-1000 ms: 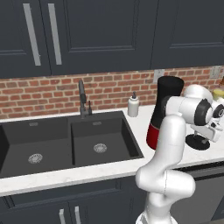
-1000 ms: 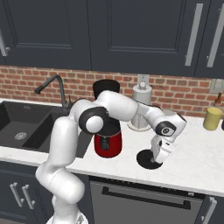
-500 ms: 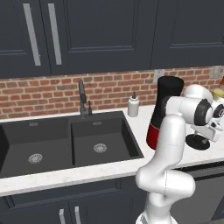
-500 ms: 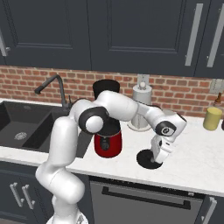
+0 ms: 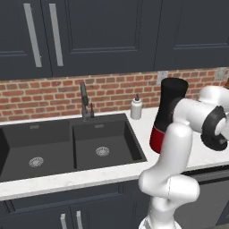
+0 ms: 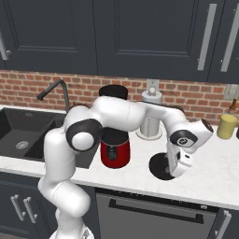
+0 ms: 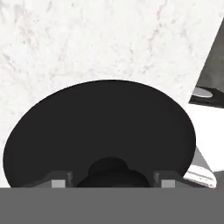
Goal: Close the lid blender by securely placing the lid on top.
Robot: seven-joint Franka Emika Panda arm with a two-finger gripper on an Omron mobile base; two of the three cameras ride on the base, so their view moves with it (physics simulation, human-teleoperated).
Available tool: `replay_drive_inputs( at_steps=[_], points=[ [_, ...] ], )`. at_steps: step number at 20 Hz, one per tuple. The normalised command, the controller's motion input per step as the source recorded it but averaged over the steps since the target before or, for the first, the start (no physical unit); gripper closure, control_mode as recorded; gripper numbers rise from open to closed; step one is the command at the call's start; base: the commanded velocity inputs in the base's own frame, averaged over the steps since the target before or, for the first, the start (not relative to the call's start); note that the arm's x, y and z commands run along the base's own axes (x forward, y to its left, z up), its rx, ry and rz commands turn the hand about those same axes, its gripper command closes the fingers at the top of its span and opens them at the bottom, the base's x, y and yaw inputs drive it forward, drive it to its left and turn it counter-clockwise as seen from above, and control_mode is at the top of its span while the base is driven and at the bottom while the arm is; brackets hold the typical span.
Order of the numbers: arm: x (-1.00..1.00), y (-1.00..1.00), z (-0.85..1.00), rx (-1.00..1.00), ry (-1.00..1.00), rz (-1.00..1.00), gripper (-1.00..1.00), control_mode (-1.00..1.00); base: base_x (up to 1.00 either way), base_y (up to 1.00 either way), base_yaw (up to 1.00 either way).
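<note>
Lid (image 7: 100, 131) held in gripper above white marble counter (image 7: 87, 39) (brick wall (image 6: 42, 86) behind)

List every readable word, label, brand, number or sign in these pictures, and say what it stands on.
None can be read.
The blender has small marks on its red base, too blurred to read.
The lid and soap bottle show no lettering.

The lid (image 6: 161, 165), a flat round black disc with a small raised knob at its middle, is held in the gripper above the white marbled surface (image 6: 219, 172). The blender (image 6: 115, 135), a tall black jar on a glossy red base, is standing upright near it, uncovered.
</note>
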Motion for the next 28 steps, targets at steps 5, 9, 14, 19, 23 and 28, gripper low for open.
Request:
replay_drive_inputs(
  at_steps=[5,9,14,19,23,28],
  points=[
    [-0.56,-0.05,1.0,0.0,-0.4,-0.1,1.0,-1.0,0.0,0.0,0.0],
    [-0.42,0.0,1.0,0.0,-0.42,-0.11,1.0,-1.0,0.0,0.0,0.0],
    [-0.31,0.0,1.0,0.0,-0.33,-0.06,1.0,-1.0,0.0,0.0,0.0],
    [-0.03,0.19,1.0,-0.02,-0.21,-0.1,1.0,-1.0,0.0,0.0,0.0],
    [0.06,0.13,1.0,0.0,-0.08,-0.16,1.0,-1.0,0.0,0.0,0.0],
    [0.03,0.4,1.0,0.0,0.01,-0.09,1.0,-1.0,0.0,0.0,0.0]
  ],
)
